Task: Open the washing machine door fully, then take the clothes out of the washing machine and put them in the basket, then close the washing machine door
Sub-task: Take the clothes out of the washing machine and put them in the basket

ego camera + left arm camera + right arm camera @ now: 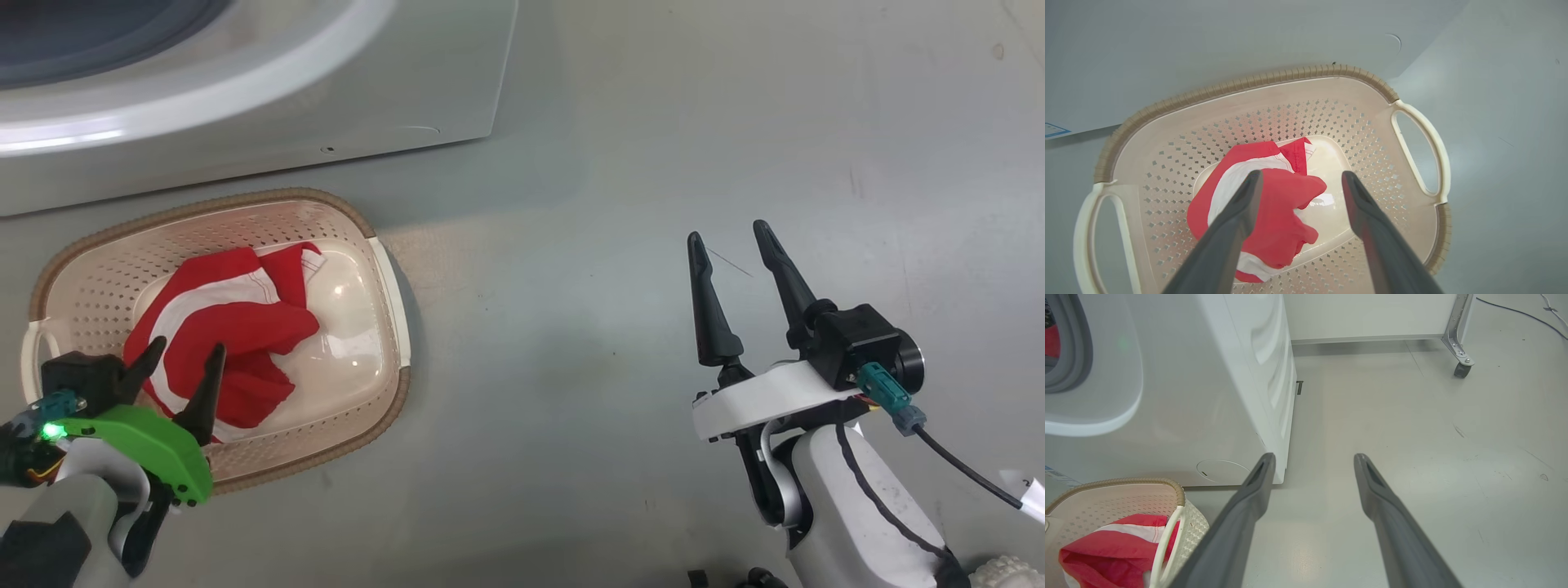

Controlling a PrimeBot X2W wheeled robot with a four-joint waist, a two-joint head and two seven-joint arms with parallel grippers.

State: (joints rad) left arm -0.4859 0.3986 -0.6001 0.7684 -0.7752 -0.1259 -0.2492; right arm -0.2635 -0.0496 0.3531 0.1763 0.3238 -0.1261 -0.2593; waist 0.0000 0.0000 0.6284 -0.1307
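Clothes [237, 327] lay in the basket [204, 200] just below the open, empty left jaws, and the washer [367, 90] stood just past the basket, nearer to them than to the right jaws, which were open too.

Grey floor [620, 122]; metal leg on a caster [1458, 343] upper right of right wrist view, dark cable [1521, 312] beyond it.
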